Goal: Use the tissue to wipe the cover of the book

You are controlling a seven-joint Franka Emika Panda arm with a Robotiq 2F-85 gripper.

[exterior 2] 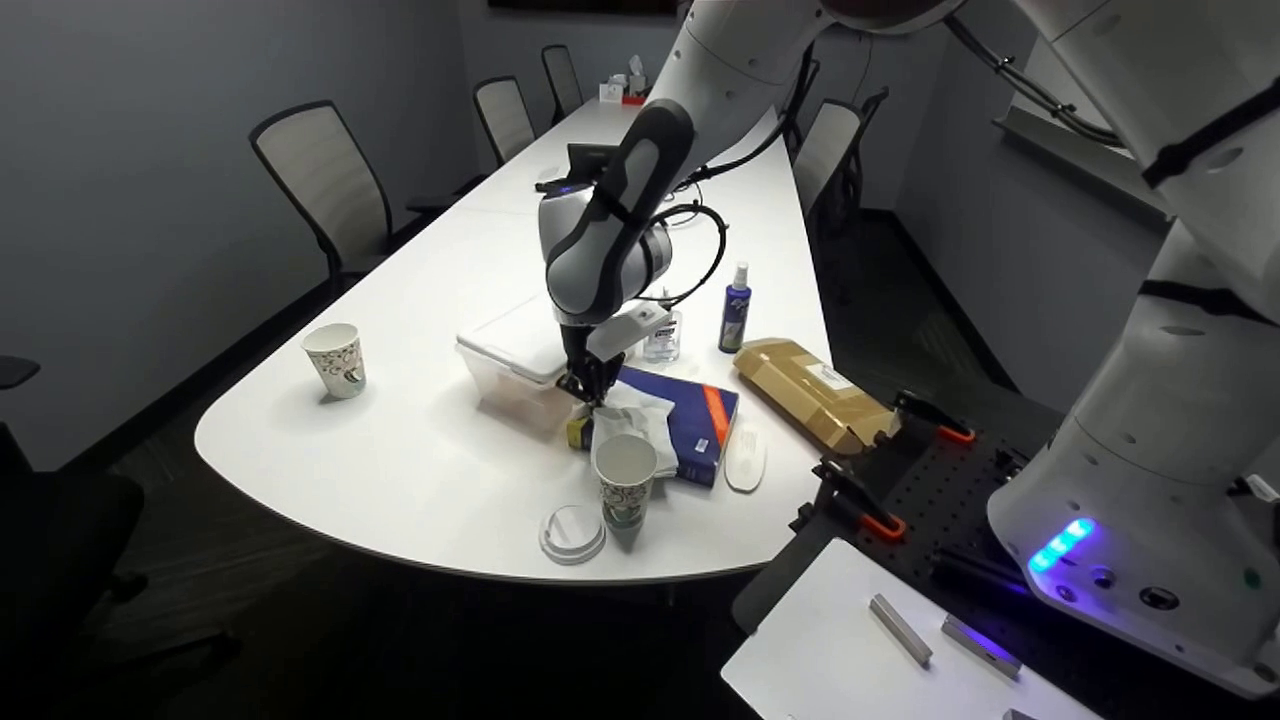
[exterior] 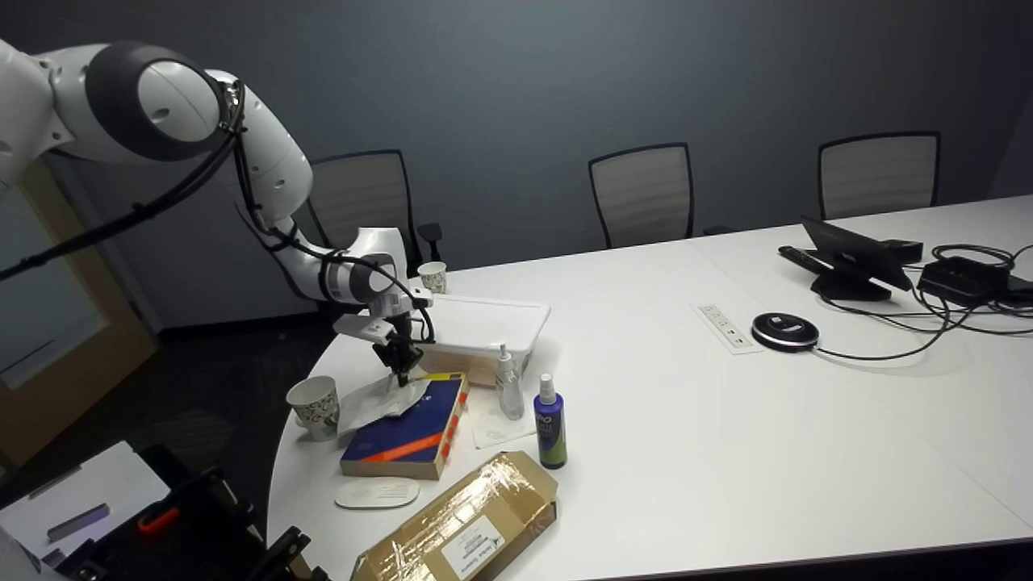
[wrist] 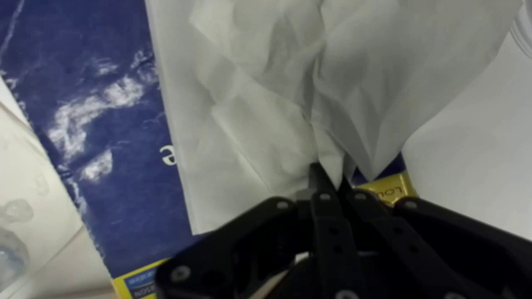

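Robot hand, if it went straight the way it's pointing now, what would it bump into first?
Probably the book, perhaps with the tissue in between: the hand pinches it and points down at the book. Any gap is hard to judge.

Both exterior views look down from far off, sharing the counter [exterior: 646, 403] and book [exterior: 413, 425]. The wrist view faces the book from near.

In an exterior view, the paperback book [exterior: 417, 425] wore a navy cover with an orange stripe toward its six o'clock and a yellow band toward one. Around the book, the paper cup [exterior: 315, 407] at nine o'clock was white with a dark curling print, the spray bottle [exterior: 550, 426] at three violet-blue over green, and the cardboard box [exterior: 446, 516] at five golden tan. The tissue [wrist: 286, 95] was white, the gripper [wrist: 336, 182] black.
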